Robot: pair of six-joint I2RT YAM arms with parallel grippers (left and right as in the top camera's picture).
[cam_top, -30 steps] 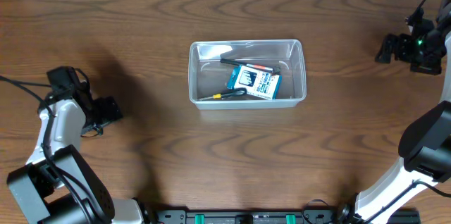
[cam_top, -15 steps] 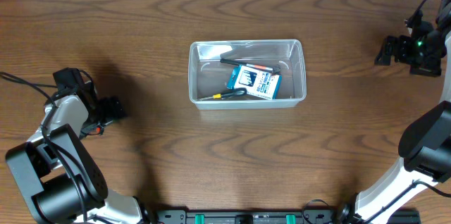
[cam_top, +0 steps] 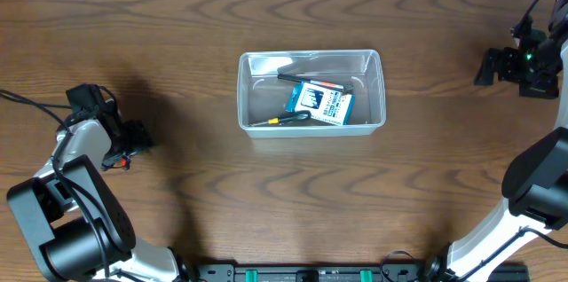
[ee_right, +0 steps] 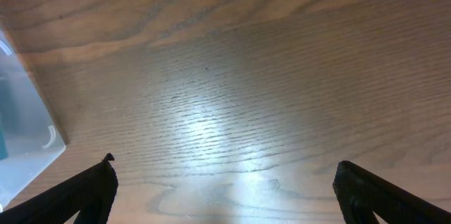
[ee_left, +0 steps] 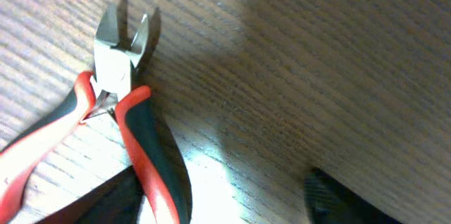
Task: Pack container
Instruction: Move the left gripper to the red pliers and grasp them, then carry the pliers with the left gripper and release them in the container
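Wood table (cam_top: 266, 16) all round, with the container (cam_top: 241, 96) dead centre. It hasn't budged in the last second. Inside are a blue-and-white box (cam_top: 321, 102), a pen (cam_top: 297, 77) and a small yellow-handled tool (cam_top: 288, 118).

What did change is the left arm. It swung round and dropped a bit, and the left gripper (ee_left: 222, 182) now sits over a pair of cutters (ee_left: 113, 62) out at the table's left side. A bit of red handle now peeks out beside the arm in the overhead view, which I couldn't make out a second ago. Its fingers are spread apart with nothing in them, and one cutter handle lies just beside one finger.

The right gripper (ee_right: 224, 175) has barely moved. It's parked far right, fingers apart and empty, well clear of the container.

My read is that the cutters are the next thing to go in, and the grab hasn't happened yet.
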